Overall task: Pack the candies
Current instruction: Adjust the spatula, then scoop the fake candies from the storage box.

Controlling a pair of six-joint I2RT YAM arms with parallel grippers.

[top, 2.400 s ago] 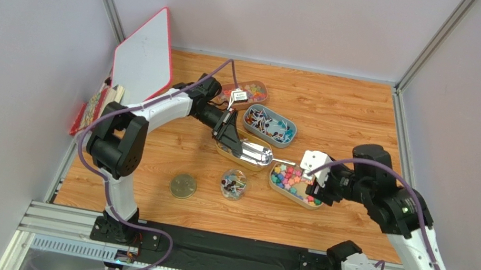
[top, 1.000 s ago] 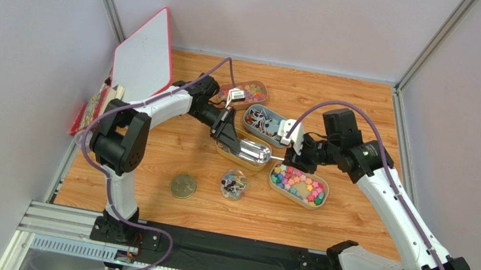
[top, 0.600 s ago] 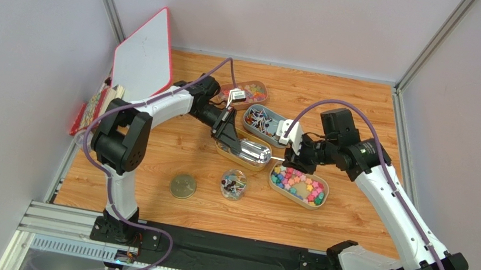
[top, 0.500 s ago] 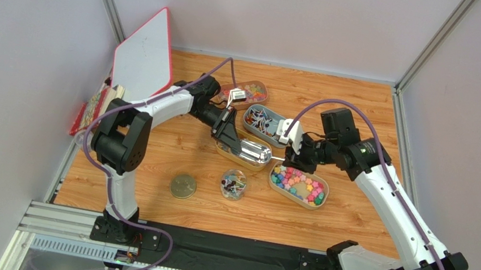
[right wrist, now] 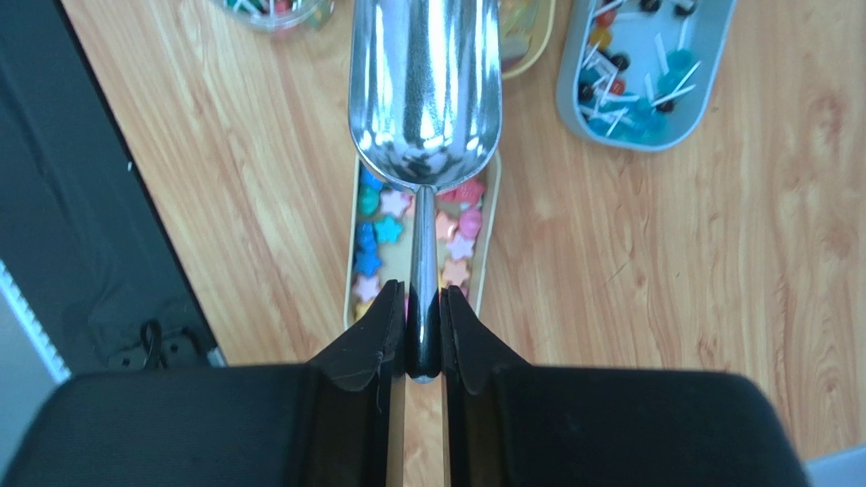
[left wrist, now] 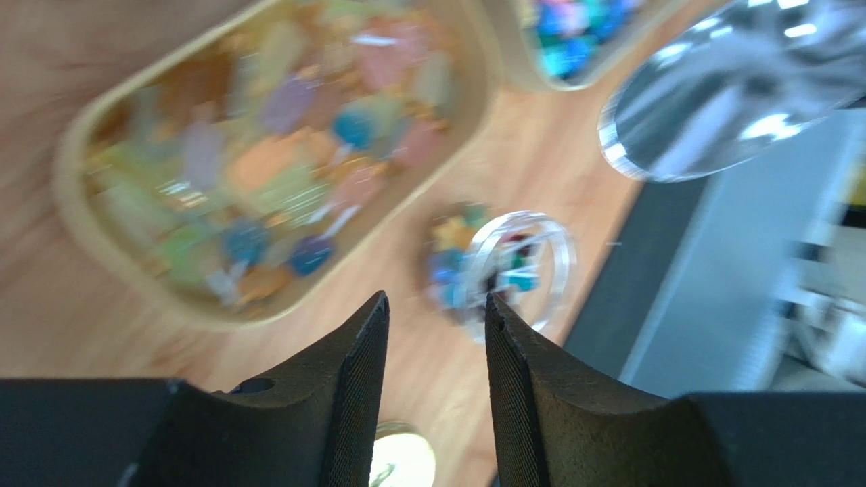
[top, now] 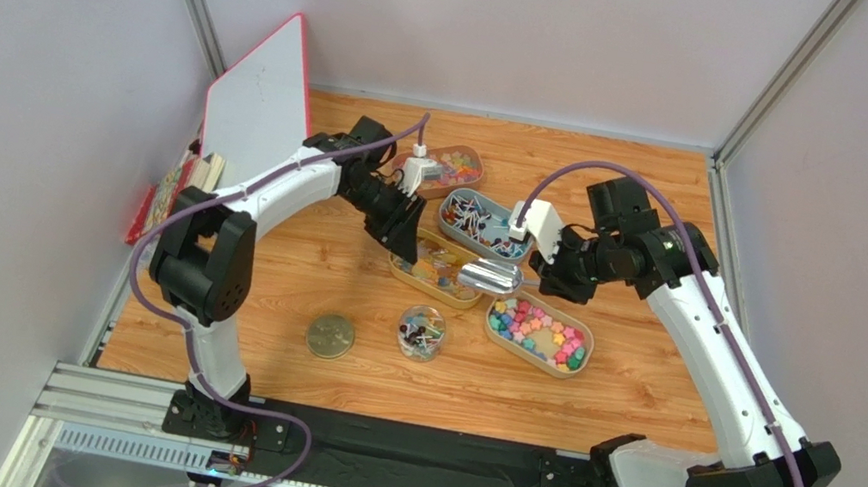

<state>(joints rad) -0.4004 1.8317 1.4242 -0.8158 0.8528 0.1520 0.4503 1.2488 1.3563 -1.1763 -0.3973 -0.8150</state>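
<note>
My right gripper point(right wrist: 424, 327) is shut on the thin handle of an empty metal scoop point(right wrist: 424, 91). It holds the scoop above the tan tray of bright star-shaped candies point(right wrist: 378, 231). In the top view this gripper point(top: 552, 275) holds the scoop point(top: 489, 277) between the bright candies point(top: 539, 332) and the golden candies point(top: 432, 272). My left gripper point(top: 404, 236) is open and empty, just left of the scoop. Its wrist view point(left wrist: 435, 315) is blurred and shows a tan tray of candies point(left wrist: 274, 152). Blue-white wrapped candies point(top: 484, 223) and red-orange candies point(top: 454, 168) lie further back.
A small clear jar point(top: 422, 331) with some candies stands in front of the trays, its round lid point(top: 330, 336) to its left. A red-edged white board point(top: 258, 105) leans at the back left. The black base rail point(top: 407, 449) runs along the near edge.
The left gripper has let go of the scoop and pulled back slightly. The right gripper closed on the handle and carried the scoop a little to the right.
</note>
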